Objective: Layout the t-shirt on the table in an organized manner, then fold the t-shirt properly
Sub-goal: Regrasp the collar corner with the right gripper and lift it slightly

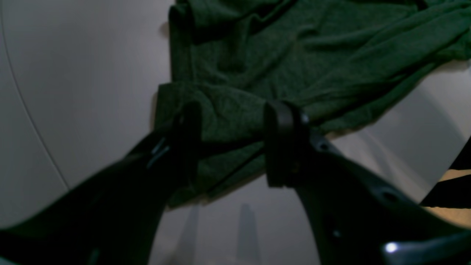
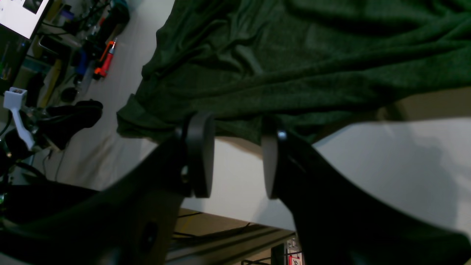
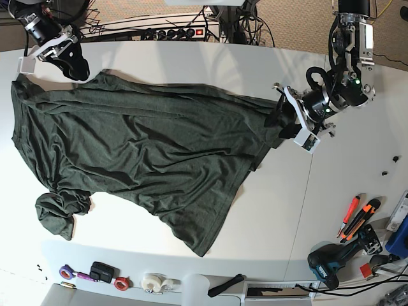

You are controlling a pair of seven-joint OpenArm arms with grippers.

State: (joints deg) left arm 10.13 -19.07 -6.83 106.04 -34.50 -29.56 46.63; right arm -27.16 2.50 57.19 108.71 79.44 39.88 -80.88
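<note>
Two jaws of the left gripper point(image 1: 232, 147) are standing partly open in the left wrist view, straddling a hem corner of the t-shirt point(image 1: 312, 62) without visibly pinching it. In the right wrist view the right gripper point(image 2: 237, 158) is hanging open and empty just off the shirt's edge above the table point(image 2: 386, 162). In the base view the t-shirt point(image 3: 140, 153) is lying stretched but wrinkled across the table point(image 3: 357, 197), one sleeve bunched. The laying-out step is seemingly underway; next, each arm needs to be closing on fabric and pulling outward.
</note>
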